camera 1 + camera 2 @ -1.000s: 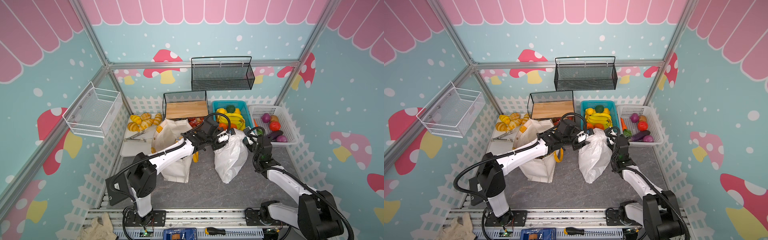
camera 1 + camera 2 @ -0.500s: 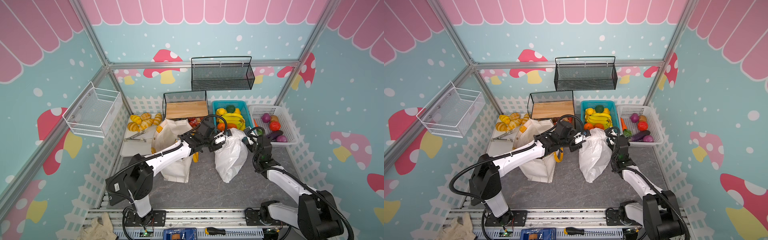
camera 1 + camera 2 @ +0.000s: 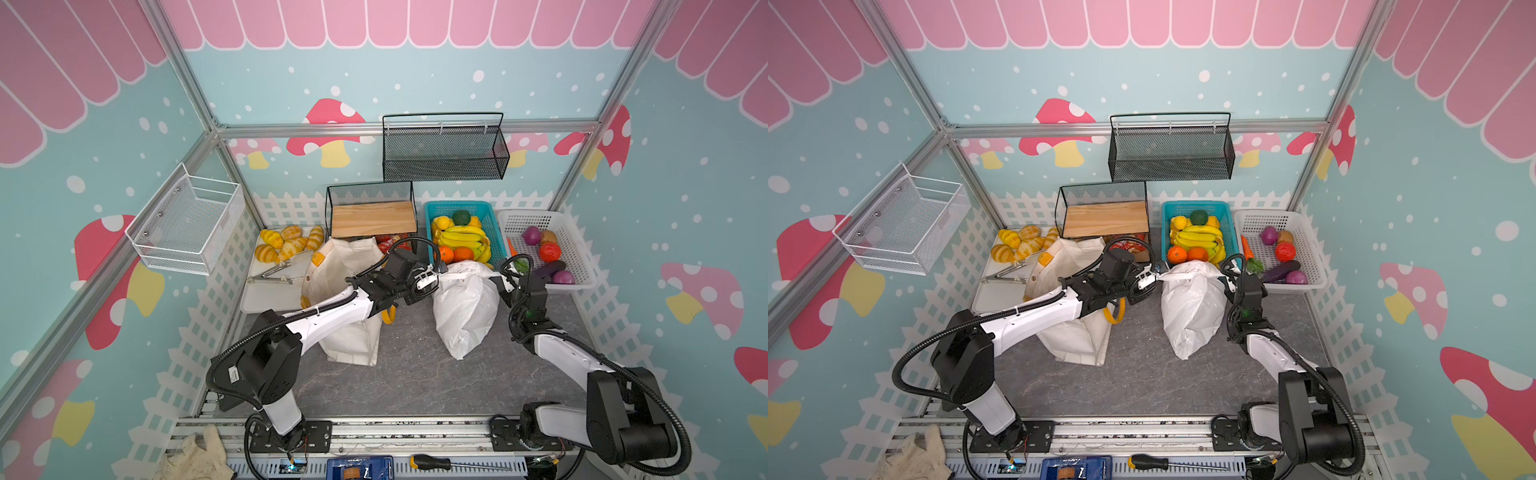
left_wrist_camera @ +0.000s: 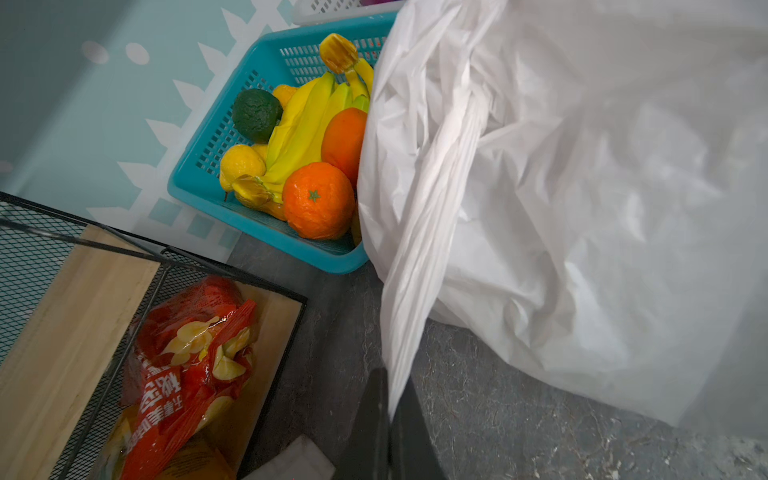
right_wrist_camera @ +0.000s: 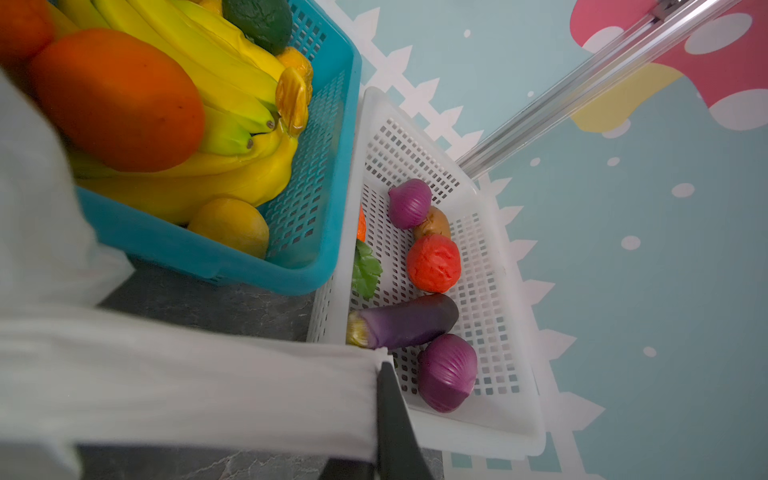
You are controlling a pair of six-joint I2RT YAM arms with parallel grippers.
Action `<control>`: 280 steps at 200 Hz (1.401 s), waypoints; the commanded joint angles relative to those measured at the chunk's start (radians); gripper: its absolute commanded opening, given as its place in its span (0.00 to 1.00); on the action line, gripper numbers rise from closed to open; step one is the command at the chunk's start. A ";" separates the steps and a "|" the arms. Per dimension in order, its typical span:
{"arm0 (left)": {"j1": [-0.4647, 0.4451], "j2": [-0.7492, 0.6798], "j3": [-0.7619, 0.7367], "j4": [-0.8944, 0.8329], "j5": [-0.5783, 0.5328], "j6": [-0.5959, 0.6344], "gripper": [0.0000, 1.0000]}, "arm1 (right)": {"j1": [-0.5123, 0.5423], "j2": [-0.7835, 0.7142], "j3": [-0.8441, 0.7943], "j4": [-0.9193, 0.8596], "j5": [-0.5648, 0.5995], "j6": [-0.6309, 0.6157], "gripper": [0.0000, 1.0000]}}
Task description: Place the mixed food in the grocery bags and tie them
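Now, left gripper (image 3: 435,275): clamping left handle (image 4: 419,257) of white plastic bag (image 3: 465,311).
right gripper (image 3: 500,277): pinching right handle (image 5: 208,374).
Bag: sitting btwn both grippers, handles stretching apart left-right, awaiting crossing.

Both jaws are pinched on the white plastic bag (image 3: 465,307). It fills the gap between left gripper (image 3: 435,274) and right gripper (image 3: 501,276), so no pass there.
Just beyond both jaws: teal basket (image 3: 457,204), heaped with fruit, right against the bag.
Beyond and outboard of the right jaws: white basket (image 3: 569,286), rim close.
Outboard of the left jaws: black wire rack (image 3: 370,195) with a red snack packet (image 4: 187,353). The canvas tote (image 3: 345,266) sits under that arm.
Free: grey tabletop (image 3: 415,374) behind both jaws, with 1 open strip between tote and bag. Nothing over the jaws. The black wall basket (image 3: 444,166) hangs higher, beyond.
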 commanded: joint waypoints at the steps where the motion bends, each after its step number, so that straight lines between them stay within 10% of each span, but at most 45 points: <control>1: 0.065 0.007 -0.010 -0.101 -0.104 0.000 0.00 | -0.069 0.027 -0.007 0.014 0.138 0.025 0.00; 13: 0.068 -0.041 -0.030 -0.030 0.033 -0.066 0.01 | -0.056 -0.022 -0.028 0.023 0.023 0.065 0.00; 25: 0.068 -0.087 -0.048 0.053 0.228 -0.145 0.41 | -0.022 -0.082 -0.049 0.027 -0.098 0.103 0.00; 54: 0.038 -0.119 -0.005 0.209 0.369 -0.372 0.88 | 0.064 -0.206 -0.069 -0.053 -0.322 0.266 0.10; 87: -0.111 0.003 0.167 0.027 0.126 -0.325 0.98 | 0.067 -0.382 -0.148 -0.036 -0.542 0.451 0.32; 113: -0.155 0.136 0.289 -0.107 -0.090 -0.284 0.99 | 0.064 -0.509 -0.144 -0.095 -0.434 0.506 0.51; 150: -0.160 0.330 0.464 -0.223 -0.039 -0.296 0.99 | 0.064 -0.558 -0.107 -0.197 -0.313 0.529 0.57; 182: -0.159 0.456 0.565 -0.239 0.106 -0.353 0.92 | 0.064 -0.583 -0.117 -0.238 -0.266 0.553 0.57; 235: -0.132 0.271 0.428 -0.182 0.287 -0.428 0.00 | 0.064 -0.642 -0.101 -0.306 -0.211 0.593 0.52; 280: -0.057 -0.228 0.126 0.151 0.405 -0.563 0.00 | 0.063 -0.774 -0.011 -0.415 -0.105 0.639 0.56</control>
